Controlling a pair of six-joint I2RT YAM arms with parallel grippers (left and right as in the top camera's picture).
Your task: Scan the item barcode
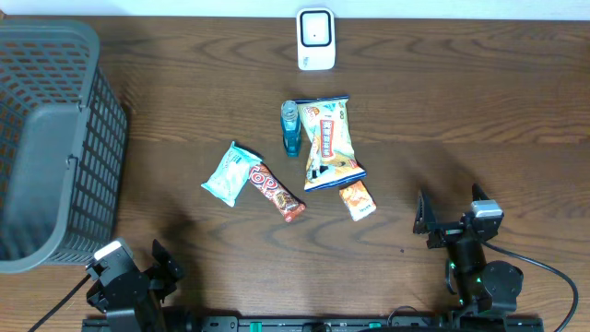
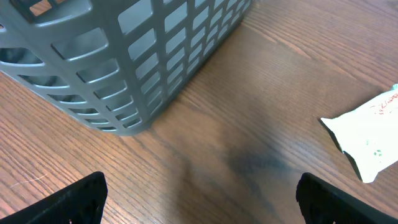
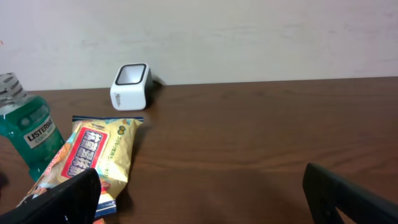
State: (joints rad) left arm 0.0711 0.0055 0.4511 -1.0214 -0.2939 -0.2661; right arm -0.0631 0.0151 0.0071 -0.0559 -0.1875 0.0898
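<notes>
Well beyond the open left tool and open right tool lie the clustered items

The surface is dark brown wood with a fine grain and a low satin sheen. At the far left, the basket is matt grey moulded plastic in an open lattice. The scanner is smooth white plastic. The bottle is clear teal-tinted plastic with a printed label. The snack bag, red bar wrapper and orange packet are glossy crinkled film. The pale green packet looks duller.
</notes>
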